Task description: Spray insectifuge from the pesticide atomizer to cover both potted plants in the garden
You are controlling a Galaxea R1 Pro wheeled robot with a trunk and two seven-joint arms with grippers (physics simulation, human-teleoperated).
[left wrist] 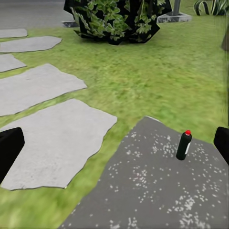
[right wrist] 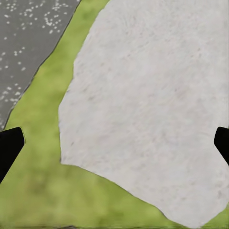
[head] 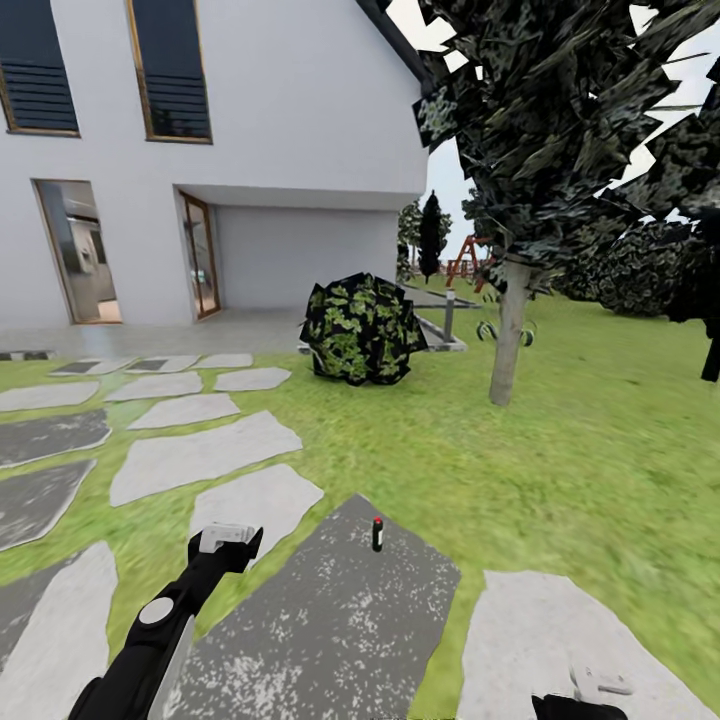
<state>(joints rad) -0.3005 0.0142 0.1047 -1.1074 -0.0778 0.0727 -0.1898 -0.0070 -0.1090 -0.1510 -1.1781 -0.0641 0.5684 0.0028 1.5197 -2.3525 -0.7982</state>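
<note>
The pesticide atomizer (head: 377, 534) is a small dark green bottle with a white label and a red top, standing upright on a dark grey stepping stone (head: 330, 630). My left gripper (head: 228, 540) hovers open to its left, with nothing in it. In the left wrist view the atomizer (left wrist: 183, 145) stands ahead of the open left gripper (left wrist: 114, 143), nearer one dark fingertip (left wrist: 222, 143). My right gripper (head: 592, 690) is low at the near right; it (right wrist: 114, 143) is open over a pale stone (right wrist: 148, 105). Two small green leafy plants (head: 487, 331) (head: 526, 335) sit far off beside a tree trunk.
Pale and dark stepping stones (head: 200, 455) cross the lawn on the left. A dark leafy bush (head: 362, 328) stands ahead, with a grey bollard lamp (head: 449, 315) and a tree trunk (head: 508, 340) to its right. A white house (head: 250, 150) stands behind. Open grass (head: 600, 450) lies to the right.
</note>
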